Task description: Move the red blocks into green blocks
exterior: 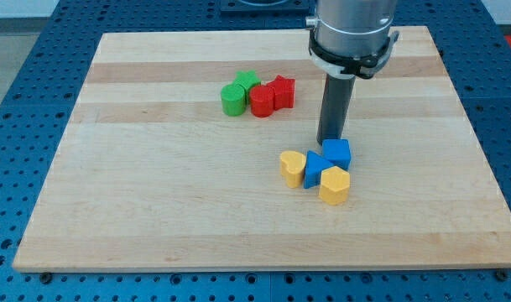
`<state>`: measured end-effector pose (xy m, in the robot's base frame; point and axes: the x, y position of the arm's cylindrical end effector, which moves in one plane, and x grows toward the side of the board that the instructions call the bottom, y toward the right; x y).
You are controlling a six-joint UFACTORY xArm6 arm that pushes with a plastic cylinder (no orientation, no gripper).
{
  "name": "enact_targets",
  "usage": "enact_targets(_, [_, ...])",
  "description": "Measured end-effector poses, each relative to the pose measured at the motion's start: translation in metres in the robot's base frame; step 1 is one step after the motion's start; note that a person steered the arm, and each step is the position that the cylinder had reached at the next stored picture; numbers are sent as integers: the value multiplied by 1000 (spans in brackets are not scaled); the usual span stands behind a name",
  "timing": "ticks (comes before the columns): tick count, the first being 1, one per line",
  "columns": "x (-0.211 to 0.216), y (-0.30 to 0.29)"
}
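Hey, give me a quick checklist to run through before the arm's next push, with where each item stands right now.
1. Red blocks touching green blocks: the red cylinder block sits against the green cylinder block - ok.
2. Red star-shaped block joined to the group, beside the red cylinder - ok.
3. Green star-shaped block in the same cluster, behind the cylinders - ok.
4. My tip away from the red and green group: it stands by the blue cube block - ok.
5. Tip touching the blue cube or only near it - cannot tell.
6. All blocks on the wooden board - ok.
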<state>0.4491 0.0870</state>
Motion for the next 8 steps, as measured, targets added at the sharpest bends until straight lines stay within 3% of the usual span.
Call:
enact_targets(5, [-99,9])
enact_targets(8, [-101,-39])
